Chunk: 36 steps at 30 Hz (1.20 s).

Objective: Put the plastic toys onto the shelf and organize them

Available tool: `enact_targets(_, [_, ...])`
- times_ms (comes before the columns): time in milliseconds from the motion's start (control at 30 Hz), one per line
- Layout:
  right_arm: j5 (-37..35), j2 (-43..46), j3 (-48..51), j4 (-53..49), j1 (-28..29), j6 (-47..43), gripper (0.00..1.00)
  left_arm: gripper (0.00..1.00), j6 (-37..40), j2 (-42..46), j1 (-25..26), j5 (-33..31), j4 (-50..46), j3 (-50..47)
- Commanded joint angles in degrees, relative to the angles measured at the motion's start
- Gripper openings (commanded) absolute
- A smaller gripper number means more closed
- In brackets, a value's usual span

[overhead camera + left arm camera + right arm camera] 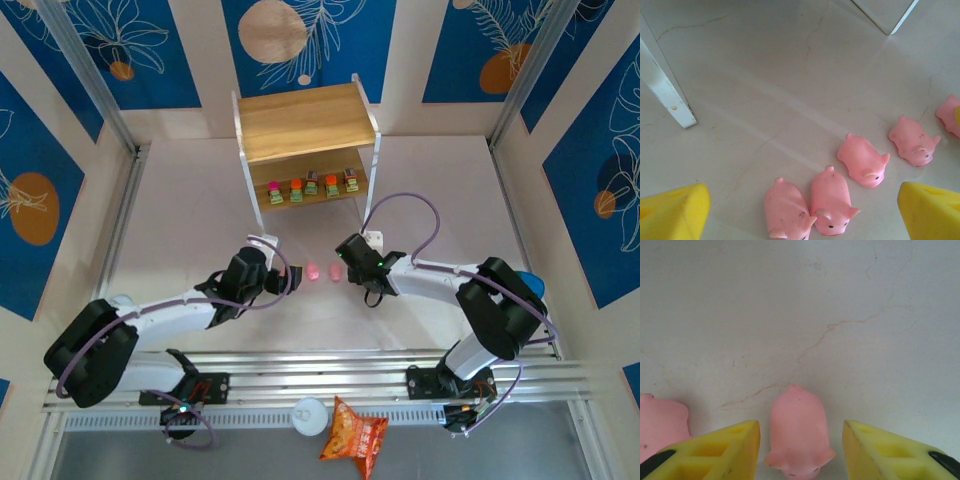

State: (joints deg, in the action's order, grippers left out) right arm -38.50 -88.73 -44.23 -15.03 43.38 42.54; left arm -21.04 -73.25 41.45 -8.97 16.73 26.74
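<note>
The shelf [305, 122] stands at the back centre, with several small blocky toys [312, 187] in a row on its lower board. Pink pigs [313, 271] lie on the table between the two grippers. My left gripper [292, 276] is open, and two pigs [832, 200] lie side by side between its yellow fingertips [670, 212], untouched. Three more pigs [862, 160] trail off to the right. My right gripper [801, 452] is open and straddles one pig [799, 432], with a gap on each side. Another pig [660, 425] lies left of it.
White shelf legs [667, 95] stand close ahead in the left wrist view. An orange snack bag [355, 435] and a white round lid [310, 415] lie beyond the aluminium rail [320, 372] at the near edge. Wall panels enclose the table.
</note>
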Motion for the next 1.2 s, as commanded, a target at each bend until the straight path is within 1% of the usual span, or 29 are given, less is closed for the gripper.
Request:
enact_targets(0, [0.53, -0.37, 0.81, -0.50, -0.05, 0.43, 0.48, 0.96, -0.01, -0.48, 0.35, 1.15, -0.32, 1.38])
enact_targets(433, [0.71, -2.50, 1.06, 0.33, 0.33, 1.03, 0.46, 0.96, -0.07, -0.73, 0.33, 1.33, -0.30, 1.46])
enact_targets(600, [0.88, -2.81, 0.85, 0.63, 0.31, 0.79, 0.42, 0.96, 0.04, -0.55, 0.34, 1.24, -0.30, 1.47])
enact_targets(733, [0.63, -2.70, 0.33, 0.45, 0.31, 0.35, 0.36, 0.96, -0.06, -0.71, 0.30, 1.37, -0.21, 1.39])
enact_targets(900, [0.19, -0.76, -0.48, -1.17, 0.55, -0.51, 0.34, 0.96, 0.03, -0.91, 0.38, 1.41, -0.11, 1.55])
enact_targets(1167, [-0.68, 5.63, -2.52, -6.72, 1.18, -2.69, 0.33, 0.96, -0.15, -1.52, 0.32, 1.97, 0.28, 1.73])
